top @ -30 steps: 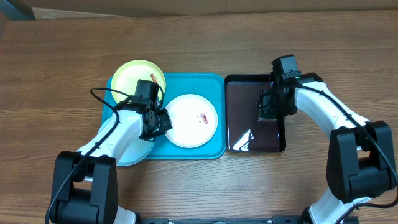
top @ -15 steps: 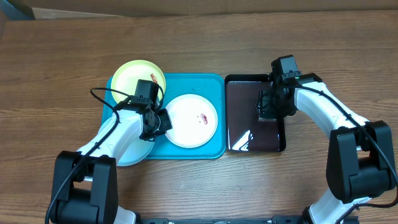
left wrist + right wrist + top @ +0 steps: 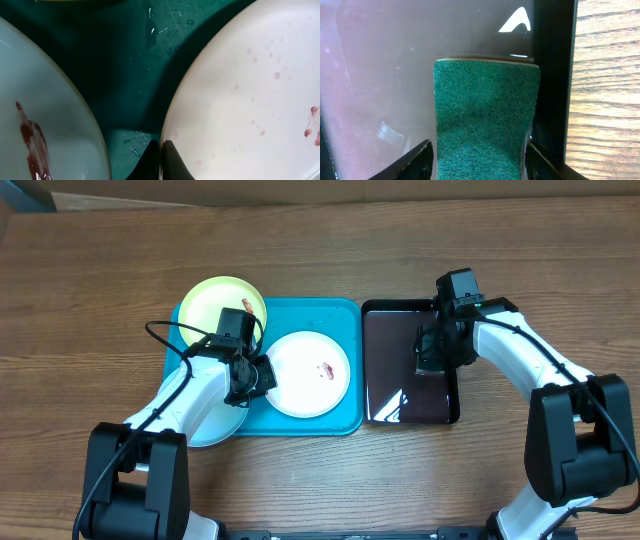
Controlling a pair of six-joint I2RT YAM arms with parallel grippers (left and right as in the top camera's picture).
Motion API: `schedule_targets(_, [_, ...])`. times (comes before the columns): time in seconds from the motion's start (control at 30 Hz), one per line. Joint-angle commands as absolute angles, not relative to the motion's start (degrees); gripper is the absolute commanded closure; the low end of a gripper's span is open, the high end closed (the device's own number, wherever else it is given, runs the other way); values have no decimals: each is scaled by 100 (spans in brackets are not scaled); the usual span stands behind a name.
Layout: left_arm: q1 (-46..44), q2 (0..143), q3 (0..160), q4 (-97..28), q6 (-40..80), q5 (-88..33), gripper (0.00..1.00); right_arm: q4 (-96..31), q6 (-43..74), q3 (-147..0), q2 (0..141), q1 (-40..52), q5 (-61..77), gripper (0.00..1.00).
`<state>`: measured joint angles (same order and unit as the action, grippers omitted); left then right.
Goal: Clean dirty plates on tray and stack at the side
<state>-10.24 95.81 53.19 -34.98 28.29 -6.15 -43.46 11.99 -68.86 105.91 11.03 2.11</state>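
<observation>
Overhead: three plates (image 3: 305, 380), one tray (image 3: 322, 315), one pan (image 3: 393, 345)

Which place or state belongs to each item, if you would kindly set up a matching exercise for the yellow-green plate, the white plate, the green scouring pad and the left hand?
Column one:
1. yellow-green plate
2. white plate
3. green scouring pad
4. left hand

Column two:
A. between the fingers of the right hand, over the black pan
B. right side of the turquoise tray, with a reddish smear
C. shut, fingertips at the white plate's rim
D. far-left corner of the tray

Pairs: 1-D, 2-B, 3-A, 4-C.
</observation>
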Motion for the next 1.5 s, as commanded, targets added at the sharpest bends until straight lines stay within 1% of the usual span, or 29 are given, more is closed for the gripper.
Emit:
schedule_targets(0.0, [-1020, 9609, 5378, -3533, 2700, -539, 96, -4313, 1223, -6851, 10556, 1125, 220, 39])
schedule_targets(0.47, [-1020, 9609, 5378, -3533, 2700, -539, 96, -4324, 1350, -6851, 10556, 1140, 193, 39])
schedule_targets(0.83, [-1020, 9609, 5378, -3535, 2700, -539, 96, -4270, 1527, -6851, 10556, 1647, -624, 38])
schedule_targets(1.47, [-1020, 9609, 5378, -3551, 2700, -537, 96, -4086, 1966, -6661, 10558, 1656, -749, 39])
